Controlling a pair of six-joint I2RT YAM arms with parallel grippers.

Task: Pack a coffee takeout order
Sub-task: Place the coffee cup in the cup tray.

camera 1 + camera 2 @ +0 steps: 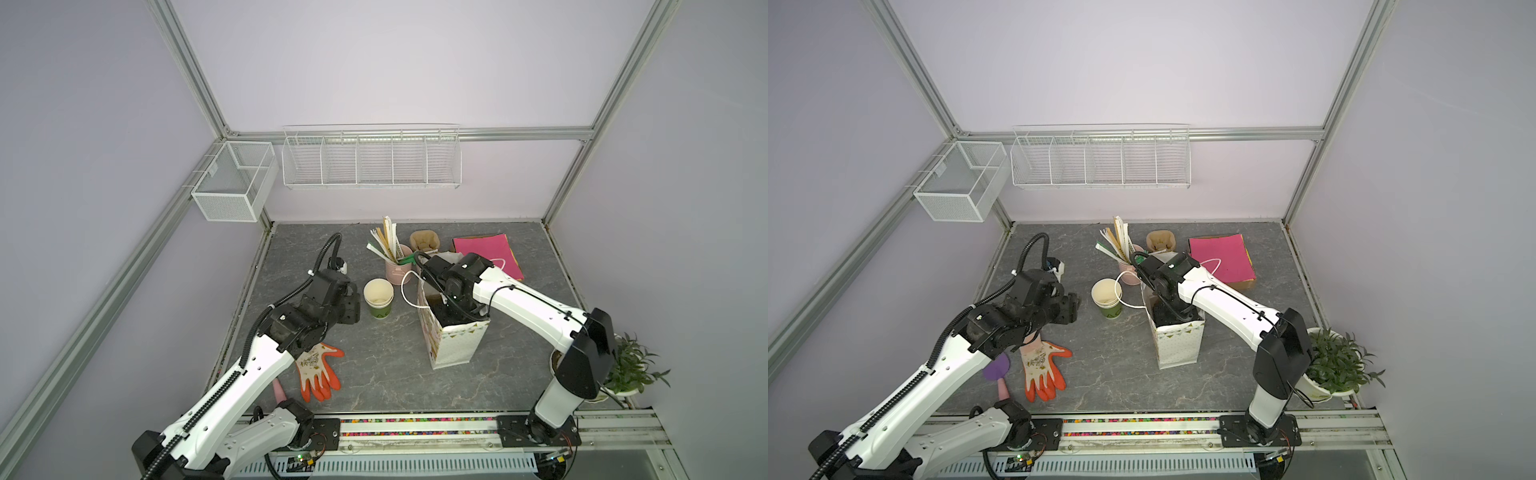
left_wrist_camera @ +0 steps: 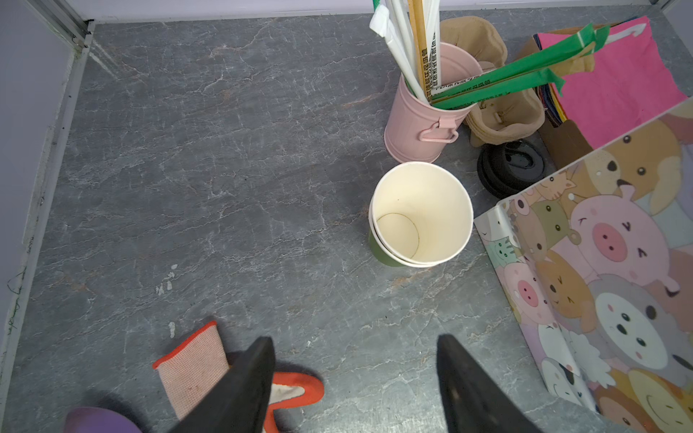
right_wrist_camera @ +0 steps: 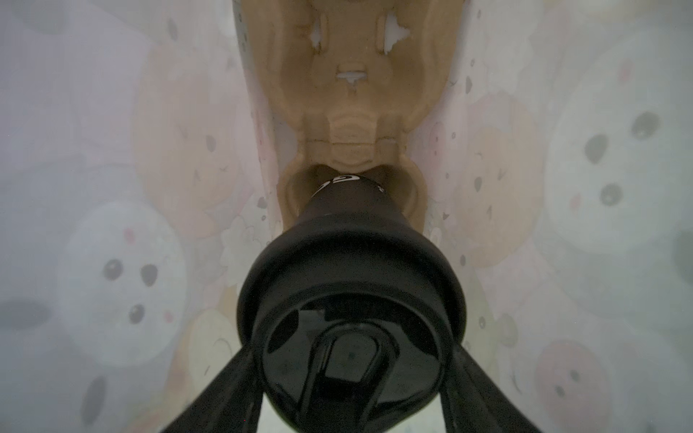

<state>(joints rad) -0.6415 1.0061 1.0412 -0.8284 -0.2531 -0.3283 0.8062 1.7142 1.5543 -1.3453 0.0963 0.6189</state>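
Black fingers of the right gripper (image 3: pixel 352 375) stand apart and pinch a black lidded cup (image 3: pixel 348 255) at its lid rim from both sides, deep inside the gift bag (image 1: pixel 457 345). The cup's base sits in the nearer well of the brown pulp carrier (image 3: pixel 352 93) at the bag's bottom. The second well lies open beyond the cup. The bag's printed walls surround cup and fingers on every side, leaving little sideways room. The bag stands upright, and the right wrist fills most of its open mouth in both top views. One cord handle (image 1: pixel 409 291) loops out over the rim.

The left gripper (image 2: pixel 355 339) hangs outside the bag on its left-arm side, jaws spread wide with nothing between them, above bare grey table (image 1: pixel 374 374). A strip of open tabletop separates it from the bag's wall.

Stacked paper cups (image 2: pixel 420 213) stand near the bag's corner, not touching it. The pink bucket (image 2: pixel 416 123) stands beyond them. Black lids (image 2: pixel 510 168) lie just beside the bag's far corner. A second carrier (image 1: pixel 424 241) and the pink sheet (image 1: pixel 486 253) lie behind the bag, towards the back wall. The glove (image 1: pixel 318 370) lies well apart from the bag.
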